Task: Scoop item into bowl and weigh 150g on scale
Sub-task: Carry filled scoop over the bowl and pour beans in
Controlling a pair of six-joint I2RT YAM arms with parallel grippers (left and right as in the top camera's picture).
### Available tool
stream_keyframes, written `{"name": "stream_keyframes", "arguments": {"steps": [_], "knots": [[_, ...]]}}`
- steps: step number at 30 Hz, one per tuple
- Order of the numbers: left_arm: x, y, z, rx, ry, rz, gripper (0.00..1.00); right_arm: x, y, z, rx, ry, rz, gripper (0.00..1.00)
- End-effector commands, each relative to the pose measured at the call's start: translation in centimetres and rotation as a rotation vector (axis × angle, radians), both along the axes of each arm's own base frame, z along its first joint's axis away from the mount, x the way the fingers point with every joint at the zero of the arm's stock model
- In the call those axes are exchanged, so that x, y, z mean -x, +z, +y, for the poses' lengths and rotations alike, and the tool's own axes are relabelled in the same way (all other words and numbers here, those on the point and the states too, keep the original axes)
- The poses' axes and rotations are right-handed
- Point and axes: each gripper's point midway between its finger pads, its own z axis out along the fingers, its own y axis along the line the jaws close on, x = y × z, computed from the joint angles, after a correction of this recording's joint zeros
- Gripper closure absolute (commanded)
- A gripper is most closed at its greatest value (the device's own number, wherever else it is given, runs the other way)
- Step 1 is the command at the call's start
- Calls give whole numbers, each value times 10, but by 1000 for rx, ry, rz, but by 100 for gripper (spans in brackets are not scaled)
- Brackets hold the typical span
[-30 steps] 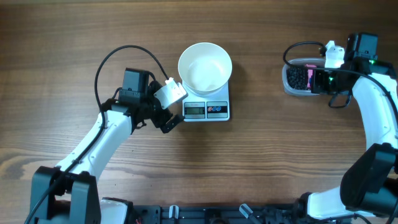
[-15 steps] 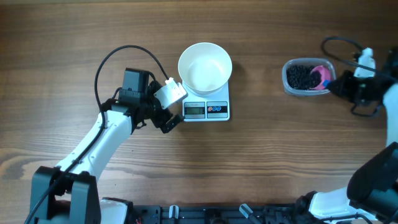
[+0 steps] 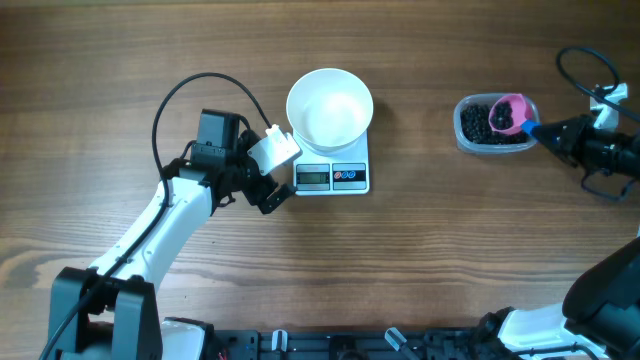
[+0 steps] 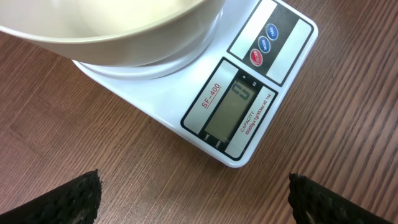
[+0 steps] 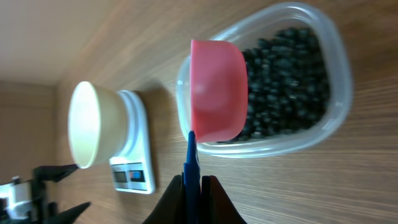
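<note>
The white bowl [image 3: 330, 108] stands on the scale [image 3: 352, 180], and nothing shows inside the bowl. My left gripper [image 3: 284, 176] waits open just left of the scale's display [image 4: 233, 109], with bare wood between its fingertips [image 4: 68, 199]. My right gripper [image 5: 193, 198] is shut on the blue handle [image 5: 192, 158] of a pink scoop [image 5: 217, 90]. The scoop [image 3: 511, 113] hangs over the right part of a clear tub [image 3: 463, 136] that holds the black beads [image 3: 480, 122]. The scoop carries beads.
The tub [image 5: 323, 127] sits at the far right of the wooden table, well apart from the bowl [image 5: 87, 124] and scale [image 5: 134, 174]. The left arm's black cable [image 3: 200, 85] loops over the table to the left of the bowl.
My right arm has drawn back to the right, off the tub, uncovering the pink scoop, which now sits over the tub's right end. The left arm has not moved.
</note>
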Motion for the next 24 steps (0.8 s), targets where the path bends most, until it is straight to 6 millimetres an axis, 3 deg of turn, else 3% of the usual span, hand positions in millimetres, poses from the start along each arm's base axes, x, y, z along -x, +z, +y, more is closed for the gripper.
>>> {"name": "stream_keyframes", "arguments": {"steps": [1,10,18,20,24], "knots": [[3,-5,1,4,-6,15,0,-4,23,21,-144,77,-119,96],[3,-5,1,4,-6,15,0,-8,48,69,-366,133,-102,96],[3,-5,1,4,-6,15,0,-30,56,163,-388,326,-76,96],[3,-5,1,4,-6,15,0,-39,55,196,-348,372,-77,96],[3,-5,1,4,-6,15,0,-43,49,239,-239,423,-79,96]]}}
